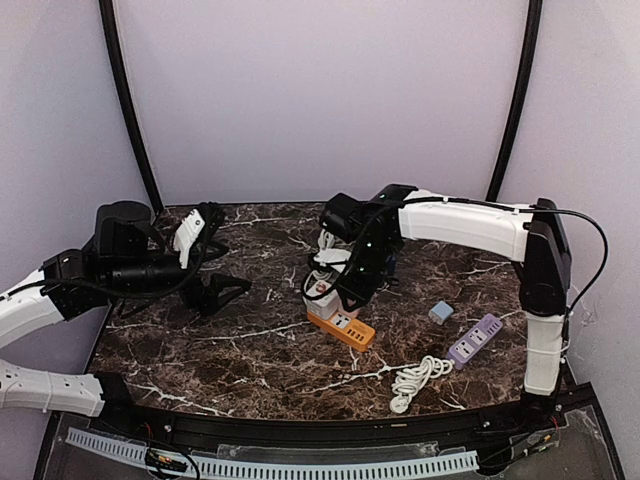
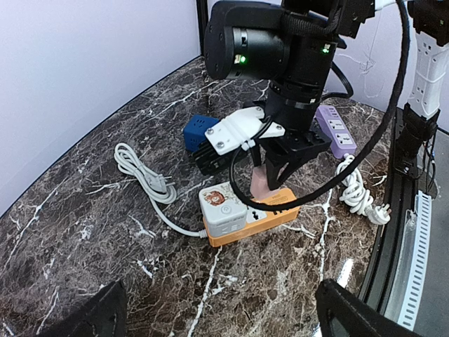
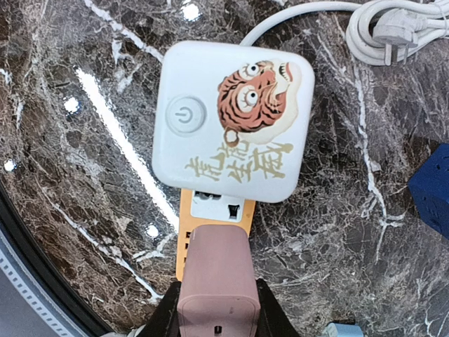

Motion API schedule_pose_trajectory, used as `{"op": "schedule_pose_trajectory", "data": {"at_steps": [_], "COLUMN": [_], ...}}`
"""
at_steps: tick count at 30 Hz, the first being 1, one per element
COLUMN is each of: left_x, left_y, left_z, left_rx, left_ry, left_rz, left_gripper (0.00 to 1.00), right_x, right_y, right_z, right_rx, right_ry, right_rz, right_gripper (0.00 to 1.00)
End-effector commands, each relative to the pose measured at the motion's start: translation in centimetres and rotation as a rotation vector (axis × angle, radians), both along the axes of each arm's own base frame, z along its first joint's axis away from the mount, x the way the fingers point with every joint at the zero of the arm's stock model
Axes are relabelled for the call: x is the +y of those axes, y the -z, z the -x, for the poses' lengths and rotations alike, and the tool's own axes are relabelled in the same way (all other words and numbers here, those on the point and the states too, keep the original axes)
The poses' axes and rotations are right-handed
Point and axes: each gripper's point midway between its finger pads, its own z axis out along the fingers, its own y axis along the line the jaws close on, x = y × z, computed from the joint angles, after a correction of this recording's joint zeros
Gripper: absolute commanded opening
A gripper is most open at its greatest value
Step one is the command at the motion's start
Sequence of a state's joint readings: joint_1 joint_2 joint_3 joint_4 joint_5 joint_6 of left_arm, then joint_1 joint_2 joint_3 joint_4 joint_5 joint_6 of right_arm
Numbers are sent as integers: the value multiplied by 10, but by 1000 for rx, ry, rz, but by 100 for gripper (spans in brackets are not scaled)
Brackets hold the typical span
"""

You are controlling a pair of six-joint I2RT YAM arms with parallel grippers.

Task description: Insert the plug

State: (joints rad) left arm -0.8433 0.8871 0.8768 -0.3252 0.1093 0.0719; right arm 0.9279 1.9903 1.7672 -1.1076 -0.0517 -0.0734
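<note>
Sitting inside the right claw (image 3: 216, 312), pink plug (image 3: 214, 270) (over the orange strip (image 3: 184, 239)).

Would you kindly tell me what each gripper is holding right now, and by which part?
The right gripper holds the pink plug by its two sides, over the orange power strip. The left gripper is open and holds nothing.

Dusty-pink blocky plastic plug (image 3: 214, 281), upright, bottom centre of frame, over socket face of orange plastic power strip (image 3: 184, 239) with white tiger-print head, flat on bench (image 3: 84, 175).
</note>
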Motion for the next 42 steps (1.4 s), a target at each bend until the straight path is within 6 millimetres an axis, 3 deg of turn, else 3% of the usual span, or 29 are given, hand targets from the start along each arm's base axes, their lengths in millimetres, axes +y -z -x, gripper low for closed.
{"op": "schedule_pose_trajectory", "data": {"at_steps": [1, 17, 42], "left_x": [11, 30, 26], "left_y": [8, 6, 12], "left_z": [2, 3, -1], "left_rx": [18, 16, 11], "left_ry": [-38, -119, -109], "left_rz": [-5, 7, -15], "left_gripper": [94, 99, 99], "right_x": [8, 16, 8], "right_y": [-1, 23, 44], "right_z": [-8, -14, -20], "right_rx": [-21, -22, -33], "right_ry": [9, -2, 18], "right_rz": [-14, -18, 35], "right_gripper": [0, 0, 0]}}
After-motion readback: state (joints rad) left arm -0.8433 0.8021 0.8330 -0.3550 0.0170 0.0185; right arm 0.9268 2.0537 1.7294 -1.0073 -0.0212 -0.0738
